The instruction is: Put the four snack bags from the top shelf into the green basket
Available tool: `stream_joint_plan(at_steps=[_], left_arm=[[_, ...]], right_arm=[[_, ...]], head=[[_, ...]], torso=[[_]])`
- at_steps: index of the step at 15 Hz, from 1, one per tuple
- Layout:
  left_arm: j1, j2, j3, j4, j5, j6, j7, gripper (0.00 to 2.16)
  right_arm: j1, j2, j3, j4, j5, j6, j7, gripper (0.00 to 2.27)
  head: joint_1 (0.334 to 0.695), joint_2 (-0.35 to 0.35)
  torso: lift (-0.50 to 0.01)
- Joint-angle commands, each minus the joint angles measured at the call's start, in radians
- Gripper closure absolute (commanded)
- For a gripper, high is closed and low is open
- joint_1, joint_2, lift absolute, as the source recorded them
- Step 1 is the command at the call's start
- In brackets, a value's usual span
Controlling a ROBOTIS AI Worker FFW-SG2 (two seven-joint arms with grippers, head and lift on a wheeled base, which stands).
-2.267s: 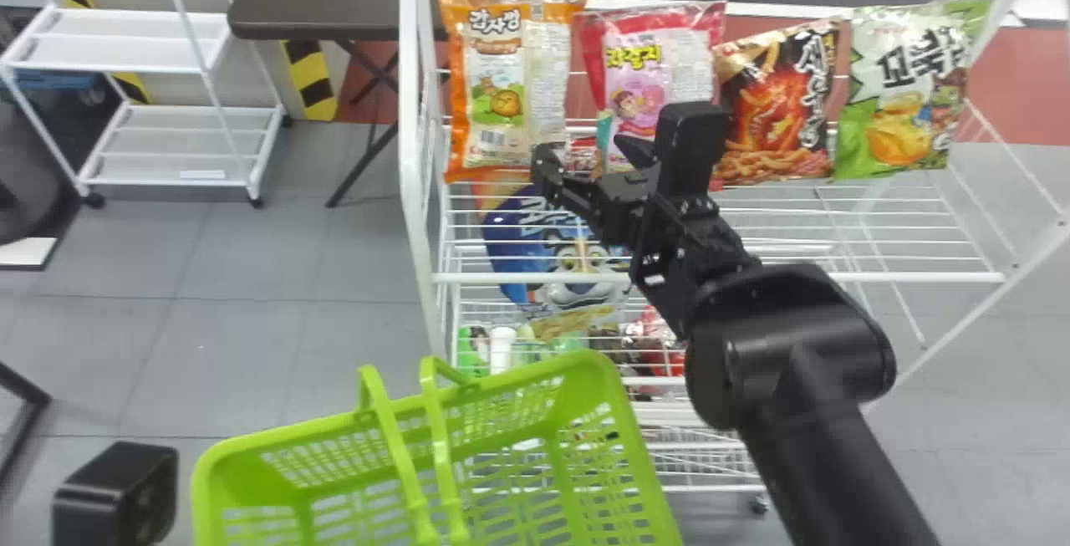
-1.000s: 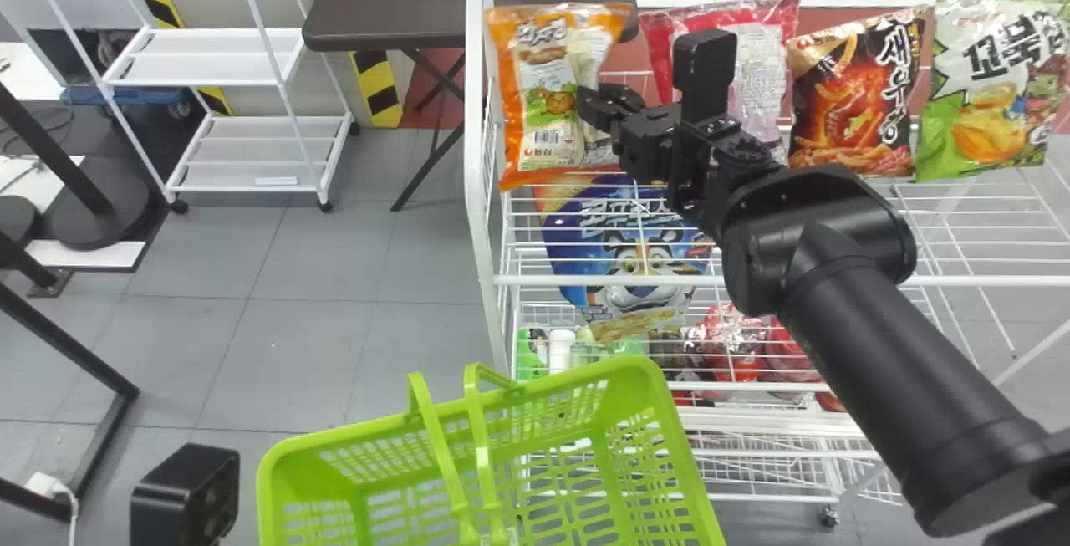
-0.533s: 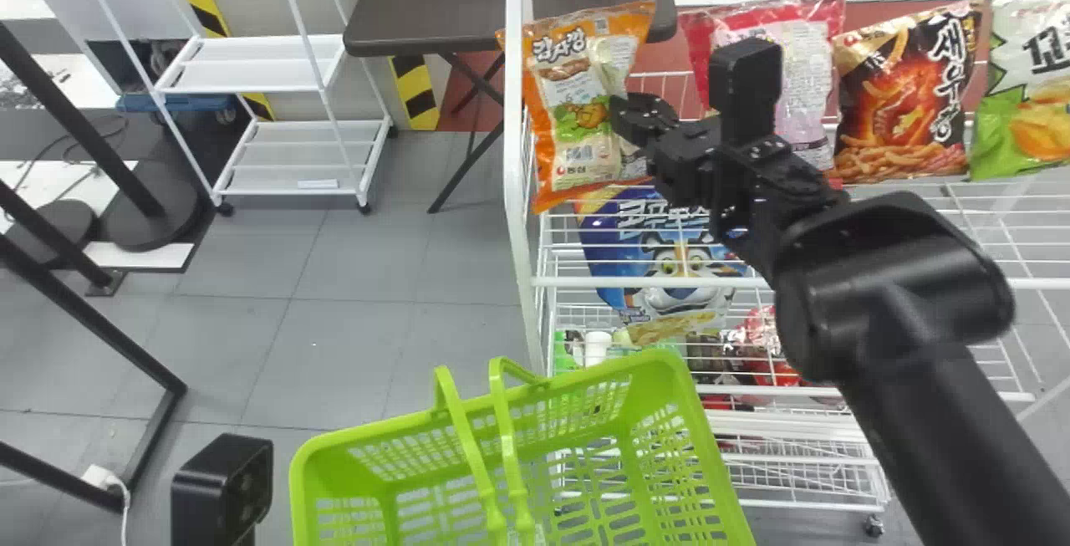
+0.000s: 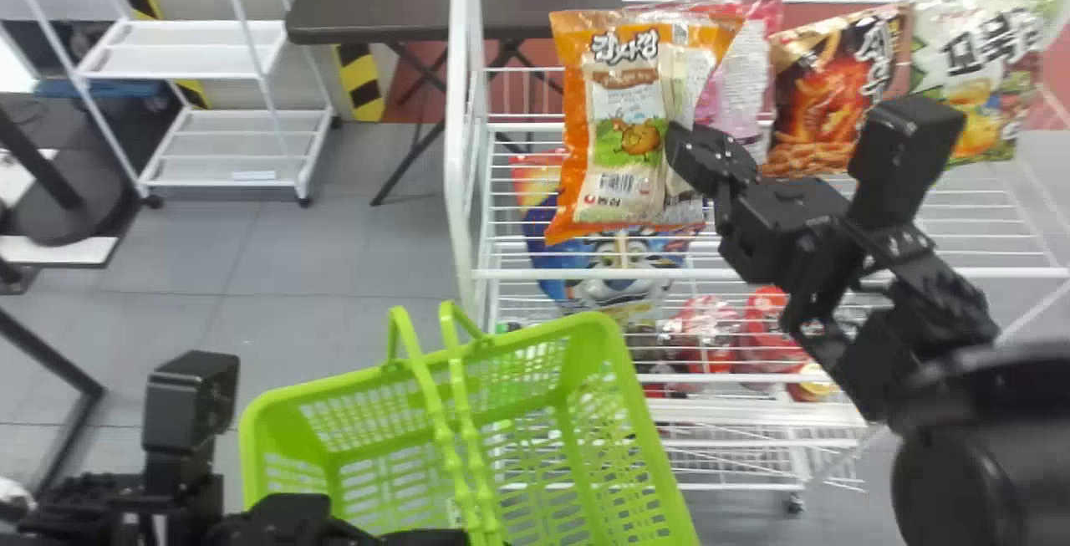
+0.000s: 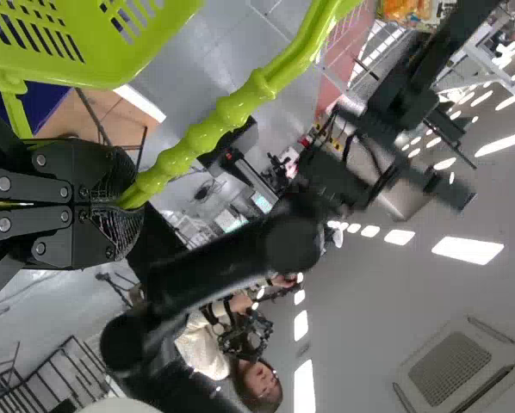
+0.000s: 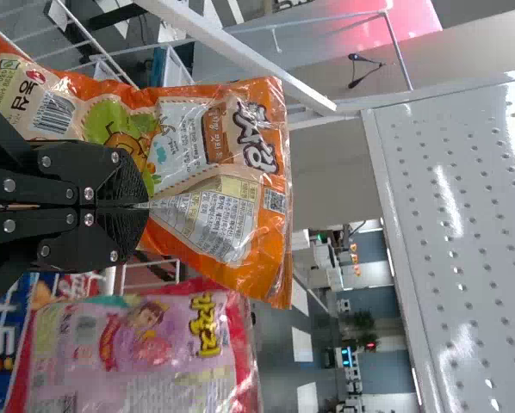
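Note:
In the head view my right gripper (image 4: 687,163) is shut on the side edge of the orange snack bag (image 4: 623,124), which hangs in front of the shelf. The right wrist view has my gripper (image 6: 144,206) pinching the orange bag (image 6: 197,155). Behind it, partly covered, stands the pink bag (image 4: 752,69); farther right are the black-and-red bag (image 4: 827,103) and the green-and-white bag (image 4: 995,53). The green basket (image 4: 585,345) is held low in front by my left gripper (image 4: 447,536), shut on its handle; in the left wrist view the gripper (image 5: 130,203) grips that handle (image 5: 206,133).
The white wire rack's post (image 4: 460,153) and front rail (image 4: 752,273) lie close to the orange bag and right arm. A blue cereal bag (image 4: 614,262) and red packs (image 4: 702,333) sit on lower levels. A dark table (image 4: 384,2) stands behind, a white cart (image 4: 242,145) at left.
The orange bag, gripped by my right gripper, has come away from the rack's left end, moving rightward and nearer. The basket and left gripper have moved a little. The head view has shifted sideways.

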Motion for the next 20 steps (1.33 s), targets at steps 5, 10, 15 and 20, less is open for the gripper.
stream_joint_plan(at_steps=[5, 10, 15, 20], left_arm=[[-0.091, -0.027, -0.042, 0.034, -0.045, 0.097, -0.011, 2.15], [-0.094, -0.045, -0.054, 0.034, -0.040, 0.134, -0.011, 2.15], [-0.091, -0.050, -0.082, 0.020, -0.043, 0.156, -0.011, 2.15], [-0.074, -0.048, -0.076, 0.004, -0.045, 0.168, -0.011, 2.15]], right_arm=[[0.250, -0.055, -0.084, -0.307, -0.151, 0.405, 0.038, 2.25], [0.265, -0.071, 0.023, -0.356, -0.137, 0.645, 0.028, 2.25], [0.191, -0.089, 0.342, -0.250, 0.031, 0.691, -0.031, 2.25], [0.093, -0.100, 0.479, -0.212, 0.071, 1.037, -0.067, 0.59]], head=[[0.695, -0.106], [0.695, -0.051], [0.695, 0.051], [0.695, 0.238]], torso=[[-0.003], [-0.003], [-0.003], [-0.003]])
